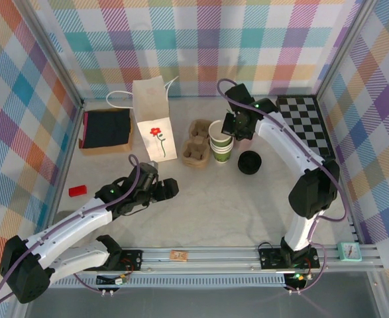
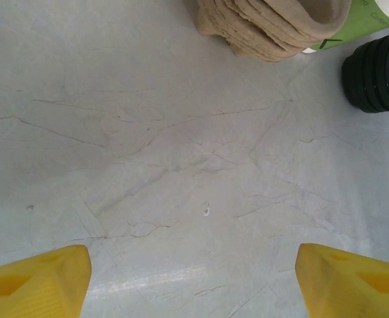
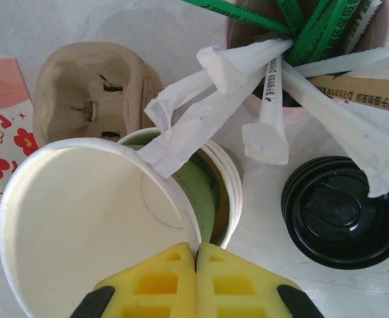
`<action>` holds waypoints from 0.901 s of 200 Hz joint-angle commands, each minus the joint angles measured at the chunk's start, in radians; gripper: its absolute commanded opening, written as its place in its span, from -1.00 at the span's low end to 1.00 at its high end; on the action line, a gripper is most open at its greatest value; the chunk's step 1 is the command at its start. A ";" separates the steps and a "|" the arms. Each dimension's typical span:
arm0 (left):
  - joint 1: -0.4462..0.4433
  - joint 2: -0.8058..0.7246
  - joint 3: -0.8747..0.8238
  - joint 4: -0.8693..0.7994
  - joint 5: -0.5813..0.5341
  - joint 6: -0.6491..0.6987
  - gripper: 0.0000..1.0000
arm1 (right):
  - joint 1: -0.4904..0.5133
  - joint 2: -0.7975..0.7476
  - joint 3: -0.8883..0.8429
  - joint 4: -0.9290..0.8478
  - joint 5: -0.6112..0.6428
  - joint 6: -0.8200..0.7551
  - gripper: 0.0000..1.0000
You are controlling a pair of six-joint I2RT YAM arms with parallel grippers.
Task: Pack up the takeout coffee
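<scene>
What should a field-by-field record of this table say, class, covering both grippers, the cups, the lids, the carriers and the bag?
left gripper: open, above bare table
right gripper: shut on the top cup's rim
top cup: white inside, held partly out of the cup stack
black lids: stacked, right of the cup stack
pulp carriers: stacked, left of the cup stack
paper bag: upright, red flower print, left of the carriers

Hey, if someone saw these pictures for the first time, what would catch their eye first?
The right gripper, its yellow fingers pinched on the rim of the top white cup of the cup stack at mid-table, with white paper-wrapped sticks fanning out just behind. Next, the white paper bag with a red flower, standing left of that stack, and the left gripper open over bare table.
</scene>
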 commanded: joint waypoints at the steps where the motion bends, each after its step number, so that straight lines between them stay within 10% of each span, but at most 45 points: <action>1: 0.014 0.007 0.060 -0.070 -0.016 0.043 0.61 | 0.008 -0.063 0.052 -0.044 0.004 -0.017 -0.90; 126: 0.014 0.021 0.172 -0.091 0.005 0.082 0.61 | 0.010 -0.226 0.232 -0.175 -0.099 -0.112 -0.89; 180: 0.014 0.019 0.207 -0.107 0.009 0.096 0.60 | 0.047 -0.358 0.044 -0.215 -0.206 -0.201 -0.89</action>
